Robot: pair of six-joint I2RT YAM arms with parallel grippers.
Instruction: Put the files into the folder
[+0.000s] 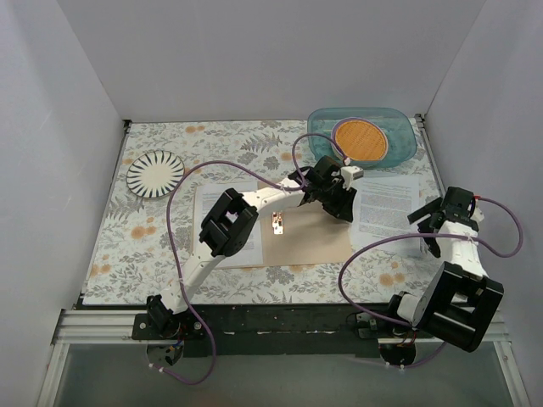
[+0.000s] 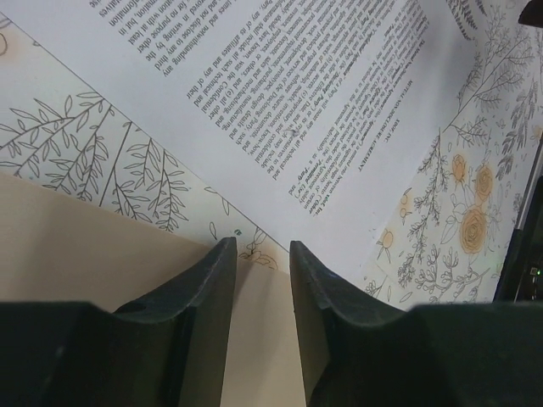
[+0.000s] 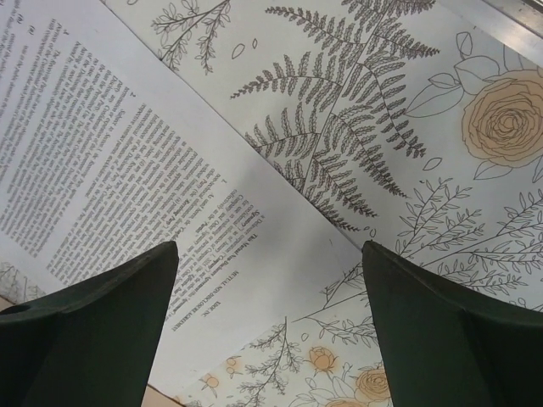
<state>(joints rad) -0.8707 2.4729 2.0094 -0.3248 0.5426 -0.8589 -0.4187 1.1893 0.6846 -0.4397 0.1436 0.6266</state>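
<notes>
We are centring the wide-open, empty right claw over the edge of the sheet just below it for a shallow pinch, the left claw, grip unclear, poised over the folder.

- The top camera looks down from high up and sees the whole table.
- Both wrist cameras look down from very close.
- They share one printed sheet.
</notes>
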